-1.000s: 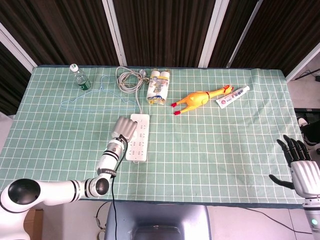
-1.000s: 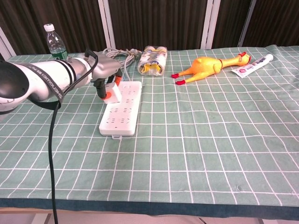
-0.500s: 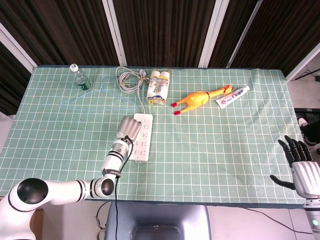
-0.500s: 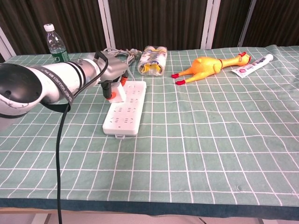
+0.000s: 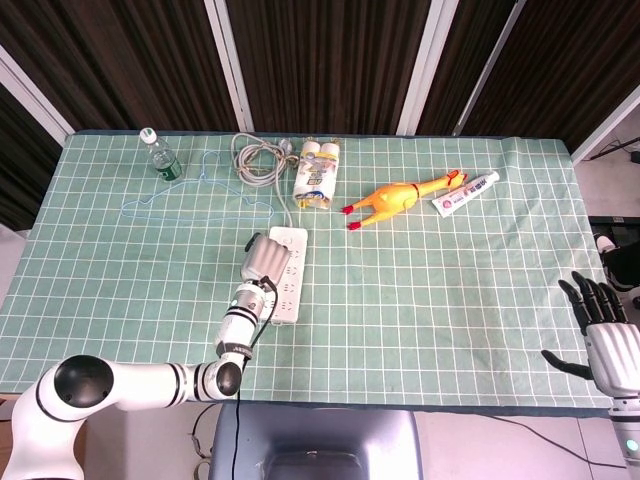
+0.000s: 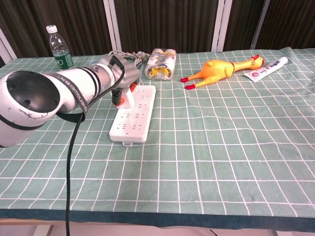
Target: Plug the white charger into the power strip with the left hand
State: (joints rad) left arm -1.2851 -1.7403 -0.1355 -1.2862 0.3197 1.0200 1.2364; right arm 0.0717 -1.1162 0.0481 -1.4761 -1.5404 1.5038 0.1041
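Observation:
The white power strip [image 5: 288, 275] lies lengthwise left of the table's middle, its sockets facing up [image 6: 135, 114]. My left hand [image 5: 262, 258] is over the strip's far left part. In the chest view this left hand [image 6: 119, 77] grips the white charger [image 6: 124, 99] from above and holds it down against the strip's far end. Whether the prongs sit in a socket is hidden by the hand. My right hand [image 5: 603, 336] hangs past the table's right front corner, fingers spread, holding nothing.
At the back lie a water bottle [image 5: 158, 153], a blue wire hanger [image 5: 198, 198], the strip's coiled grey cable [image 5: 258, 155], a yellow-white pack [image 5: 316, 173], a rubber chicken [image 5: 400, 197] and a toothpaste tube [image 5: 465, 193]. A green checked cloth [image 5: 450, 300] covers the table.
My left hand has moved right with the charger still on the strip's far end. The strip has shifted slightly to the right under it. The right hand has stayed put.

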